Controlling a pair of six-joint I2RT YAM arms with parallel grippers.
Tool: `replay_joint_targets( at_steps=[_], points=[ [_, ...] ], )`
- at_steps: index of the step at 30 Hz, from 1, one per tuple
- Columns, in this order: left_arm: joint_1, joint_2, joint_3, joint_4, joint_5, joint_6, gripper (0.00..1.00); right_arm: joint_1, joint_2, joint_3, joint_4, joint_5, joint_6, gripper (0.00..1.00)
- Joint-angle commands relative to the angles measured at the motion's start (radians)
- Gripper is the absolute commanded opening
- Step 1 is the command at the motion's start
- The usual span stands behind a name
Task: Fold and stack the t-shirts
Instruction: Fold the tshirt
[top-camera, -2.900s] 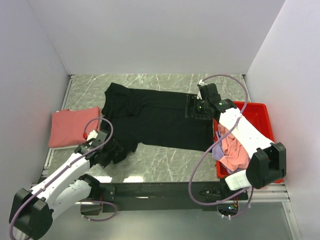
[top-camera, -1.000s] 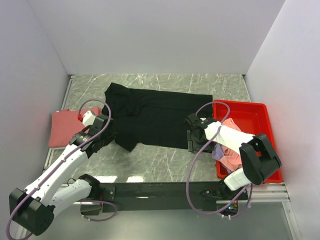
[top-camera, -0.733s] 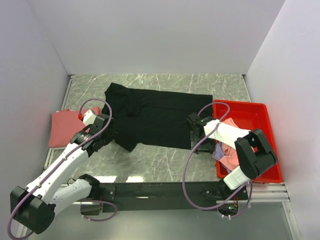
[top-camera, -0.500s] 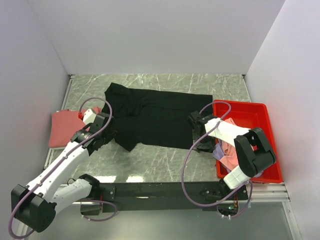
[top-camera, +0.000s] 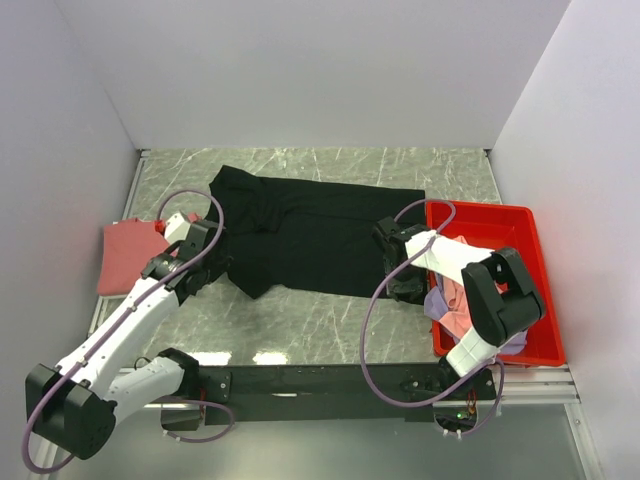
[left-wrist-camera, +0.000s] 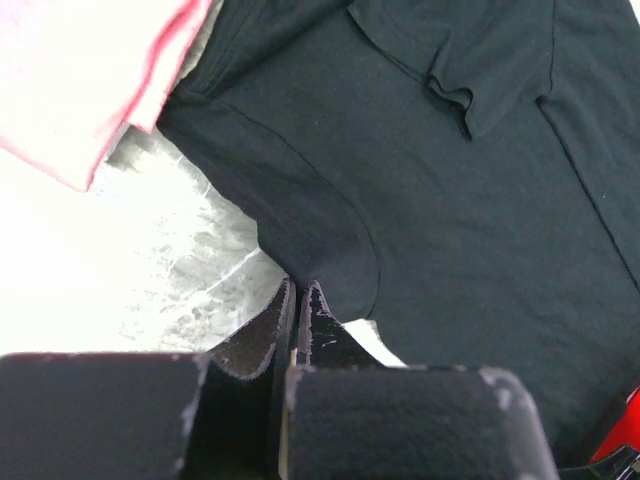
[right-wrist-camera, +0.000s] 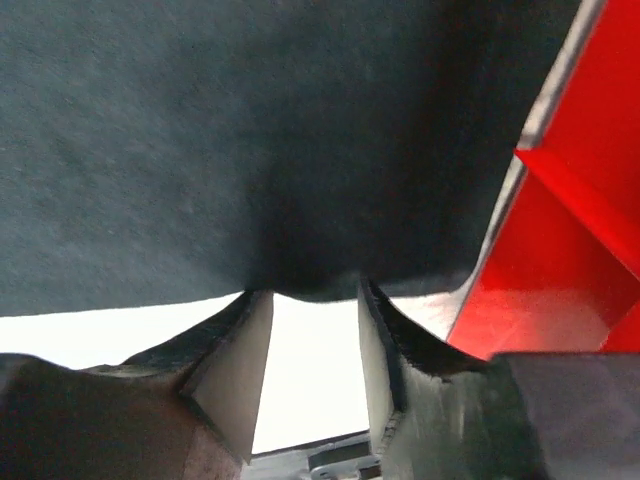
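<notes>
A large black t-shirt (top-camera: 310, 235) lies spread across the middle of the table. My left gripper (top-camera: 222, 272) is at the shirt's near left sleeve. In the left wrist view the left gripper (left-wrist-camera: 298, 288) is shut on the sleeve's hem, with the black t-shirt (left-wrist-camera: 460, 200) stretching away. My right gripper (top-camera: 400, 287) stands at the shirt's near right corner. In the right wrist view the right gripper (right-wrist-camera: 312, 292) is open, a gap between its fingers, and the hem of the black t-shirt (right-wrist-camera: 250, 130) lies at the tips. A folded salmon-red t-shirt (top-camera: 125, 258) (left-wrist-camera: 90, 70) rests at the left.
A red plastic bin (top-camera: 510, 210) (right-wrist-camera: 570, 250) stands against the right side. It holds a crumpled pink t-shirt (top-camera: 462, 300) and a lavender one (top-camera: 437, 303). Grey walls close in the table on three sides. The arms' base rail runs along the near edge.
The right gripper came from the shirt's far right corner to its near right corner, and its jaws have narrowed around the hem. The left gripper shifted slightly away and closed on the sleeve.
</notes>
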Motion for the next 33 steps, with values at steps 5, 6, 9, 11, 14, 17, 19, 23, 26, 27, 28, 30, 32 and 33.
replay_joint_targets(
  at_steps=[5, 6, 9, 11, 14, 17, 19, 23, 26, 27, 28, 30, 32, 33],
  points=[
    [0.029, 0.024, 0.055, 0.03, -0.02, 0.038, 0.0, -0.008, 0.028, 0.04, 0.048, -0.001, -0.025, 0.21],
    [0.031, 0.025, 0.057, 0.03, -0.023, 0.038, 0.0, -0.009, 0.025, 0.042, 0.048, 0.002, -0.025, 0.17],
    [0.041, 0.022, 0.054, 0.044, -0.016, 0.042, 0.0, -0.008, 0.014, 0.045, 0.039, 0.016, -0.024, 0.1],
    [0.043, 0.021, 0.052, 0.053, -0.005, 0.048, 0.0, -0.009, 0.007, 0.048, 0.029, 0.039, -0.019, 0.06],
    [0.046, 0.022, 0.058, 0.074, 0.007, 0.059, 0.0, -0.008, -0.01, 0.059, 0.02, 0.039, -0.019, 0.0],
    [0.049, 0.041, 0.081, 0.088, 0.012, 0.073, 0.0, -0.008, -0.021, 0.088, 0.002, 0.05, -0.025, 0.0],
    [0.054, 0.062, 0.104, 0.1, 0.012, 0.081, 0.0, -0.008, -0.026, 0.106, -0.021, 0.056, -0.031, 0.0],
    [0.063, 0.102, 0.152, 0.126, 0.012, 0.113, 0.0, -0.008, -0.032, 0.161, -0.044, 0.062, -0.045, 0.0],
    [0.077, 0.14, 0.195, 0.16, 0.018, 0.143, 0.0, -0.008, -0.026, 0.21, -0.063, 0.065, -0.062, 0.0],
    [0.084, 0.162, 0.217, 0.171, 0.021, 0.153, 0.0, -0.008, -0.017, 0.223, -0.064, 0.068, -0.072, 0.0],
    [0.084, 0.173, 0.228, 0.185, 0.021, 0.163, 0.0, -0.011, -0.01, 0.249, -0.066, 0.07, -0.079, 0.0],
    [0.098, 0.199, 0.263, 0.223, 0.035, 0.191, 0.0, -0.015, 0.011, 0.279, -0.078, 0.077, -0.082, 0.0],
    [0.11, 0.246, 0.306, 0.244, 0.042, 0.208, 0.0, -0.021, 0.025, 0.319, -0.084, 0.074, -0.092, 0.0],
    [0.126, 0.28, 0.322, 0.251, 0.049, 0.212, 0.0, -0.031, 0.04, 0.333, -0.084, 0.073, -0.093, 0.0]
  ],
)
